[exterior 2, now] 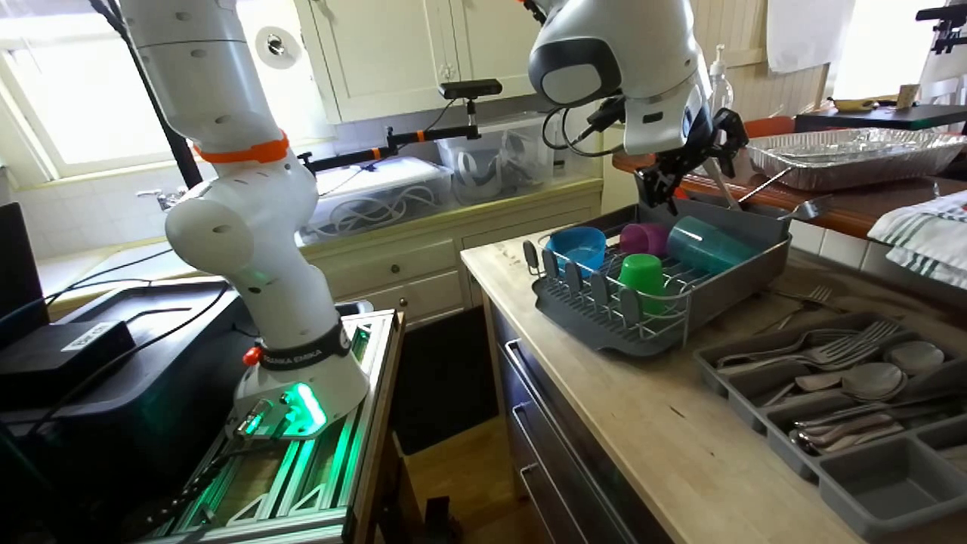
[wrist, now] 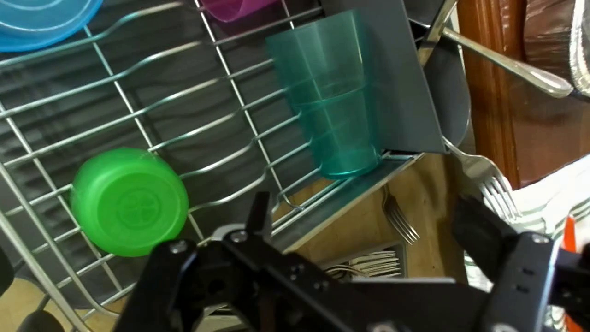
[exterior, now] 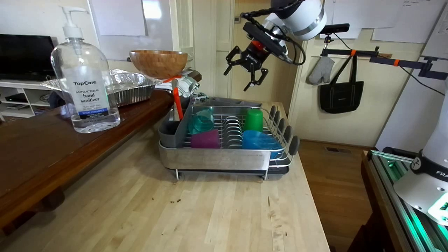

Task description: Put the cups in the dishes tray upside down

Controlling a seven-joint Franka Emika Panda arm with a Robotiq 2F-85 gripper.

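Observation:
The dish rack point(exterior: 217, 159) stands on the wooden counter and holds all the cups in view. The green cup point(exterior: 253, 120) stands upside down, its base facing up in the wrist view point(wrist: 131, 203). The teal cup point(exterior 2: 702, 245) lies on its side beside the grey utensil holder. The magenta cup point(exterior: 205, 139) lies on its side and is cut off in the wrist view point(wrist: 230, 9). The blue cup point(exterior: 260, 141) leans in the rack's corner; its exact orientation is unclear. My gripper point(exterior: 236, 80) is open and empty above the rack, its fingers wide apart in the wrist view point(wrist: 364, 207).
A utensil holder point(exterior: 171, 131) with cutlery forms one end of the rack. A grey cutlery tray point(exterior 2: 880, 480) and a loose fork point(exterior 2: 812, 298) lie beside the rack. A raised brown ledge holds a pump bottle point(exterior: 89, 91), a foil tray point(exterior: 136, 92) and a wooden bowl point(exterior: 159, 63).

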